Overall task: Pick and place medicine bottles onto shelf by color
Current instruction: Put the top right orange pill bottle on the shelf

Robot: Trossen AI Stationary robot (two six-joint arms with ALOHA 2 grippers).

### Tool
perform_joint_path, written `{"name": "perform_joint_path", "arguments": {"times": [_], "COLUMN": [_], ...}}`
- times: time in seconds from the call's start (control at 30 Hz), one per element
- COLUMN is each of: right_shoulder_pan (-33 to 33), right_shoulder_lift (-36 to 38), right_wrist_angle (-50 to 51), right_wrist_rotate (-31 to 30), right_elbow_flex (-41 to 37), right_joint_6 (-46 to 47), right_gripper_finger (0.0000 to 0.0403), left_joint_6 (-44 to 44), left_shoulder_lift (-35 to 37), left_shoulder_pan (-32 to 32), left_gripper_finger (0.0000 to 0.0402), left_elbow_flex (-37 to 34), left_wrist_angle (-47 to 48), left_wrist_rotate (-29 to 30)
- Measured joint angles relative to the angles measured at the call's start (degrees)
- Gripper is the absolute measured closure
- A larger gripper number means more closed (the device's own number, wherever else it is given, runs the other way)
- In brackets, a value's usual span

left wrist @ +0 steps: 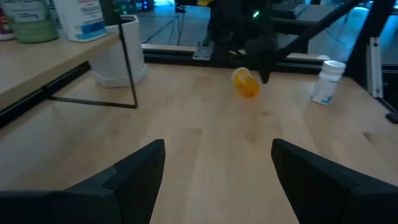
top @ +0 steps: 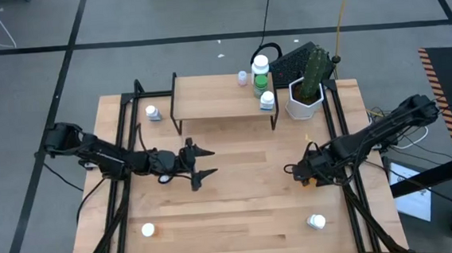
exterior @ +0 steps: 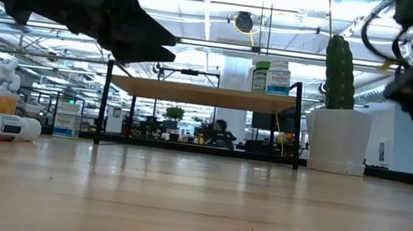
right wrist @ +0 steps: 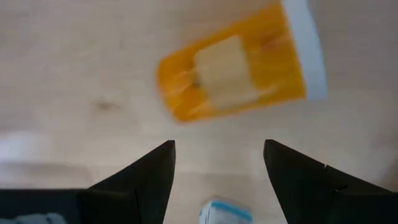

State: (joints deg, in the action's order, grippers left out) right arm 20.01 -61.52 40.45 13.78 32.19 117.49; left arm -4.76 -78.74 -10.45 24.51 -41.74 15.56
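Note:
An orange medicine bottle with a white cap lies on its side on the table at the right. My right gripper hangs above it, open and pointing down; the bottle sits just beyond the fingertips, not between them. My left gripper stands open over the table's middle, pointing toward the right edge, with nothing between its fingers. The shelf stands at the far side. On its right end are a green bottle and a white bottle.
Loose white bottles stand left of the shelf, near the front left and near the front right. A small bottle stands on the shelf. A white planter with a cactus stands right of the shelf.

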Motion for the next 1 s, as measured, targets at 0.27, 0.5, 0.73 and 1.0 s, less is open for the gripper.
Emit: {"name": "perform_joint_path", "arguments": {"times": [0.27,0.5,0.73,1.0], "right_shoulder_pan": [-1.2,-1.9,-1.6,-1.6], "right_shoulder_lift": [2.9,8.7,11.4,11.3], "right_wrist_angle": [-6.3,-4.0,-1.6,-1.1], "right_wrist_rotate": [-0.1,-3.3,-3.4,-9.8], "right_elbow_flex": [-7.2,-8.2,-8.2,-3.5], "right_joint_6": [0.4,-11.0,-26.9,-36.8], "right_gripper_finger": [0.0163,0.0163,0.0163,0.0163], "left_joint_6": [1.1,1.1,1.7,3.0], "left_shoulder_lift": [0.0,0.0,0.0,0.0], "left_shoulder_pan": [-1.0,-1.0,-0.9,-0.9], "left_gripper_finger": [0.0103,0.0103,0.0103,0.0103], "left_elbow_flex": [0.0,0.0,0.0,0.0], "left_wrist_angle": [-0.5,-1.9,-1.9,-1.9], "left_wrist_rotate": [0.0,0.0,0.0,1.1]}}
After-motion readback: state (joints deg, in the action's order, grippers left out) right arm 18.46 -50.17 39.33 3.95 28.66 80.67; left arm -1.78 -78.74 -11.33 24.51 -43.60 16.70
